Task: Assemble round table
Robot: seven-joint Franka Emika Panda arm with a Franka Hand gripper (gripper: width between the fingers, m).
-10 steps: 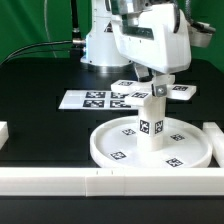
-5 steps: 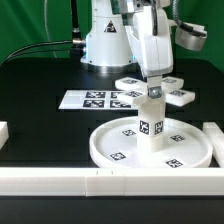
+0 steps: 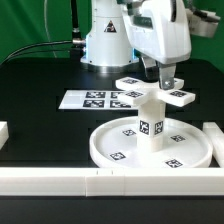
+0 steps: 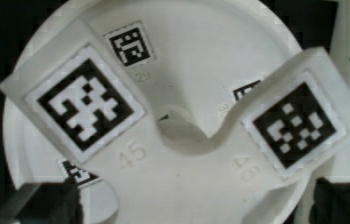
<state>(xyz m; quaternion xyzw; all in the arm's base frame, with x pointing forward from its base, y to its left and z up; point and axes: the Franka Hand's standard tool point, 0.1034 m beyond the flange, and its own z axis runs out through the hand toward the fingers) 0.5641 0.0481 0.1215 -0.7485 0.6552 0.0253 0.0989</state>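
Note:
The large round disc (image 3: 103, 147) lies near the front of the table with the thick short cylinder (image 3: 150, 128) standing upright in its middle. The cross-shaped piece (image 3: 179, 97) sits level on top of the cylinder, its tagged arms spread out. My gripper (image 3: 165, 86) reaches down from above and is open over the cross-shaped piece. In the wrist view two tagged arms of the cross-shaped piece (image 4: 87, 100) fill the picture, with the disc (image 4: 198, 40) below them. My gripper (image 4: 190, 205) has a dark finger on each side of the piece.
The marker board (image 3: 88, 98) lies flat behind the disc. A long white rail (image 3: 100, 183) runs along the front, with rail ends at the exterior view's left (image 3: 3, 131) and right (image 3: 214, 134). The arm's white base (image 3: 105, 40) stands at the back.
My gripper has turned about its vertical axis and shifted toward the exterior view's right. The cross-shaped piece has turned a little with it on top of the cylinder.

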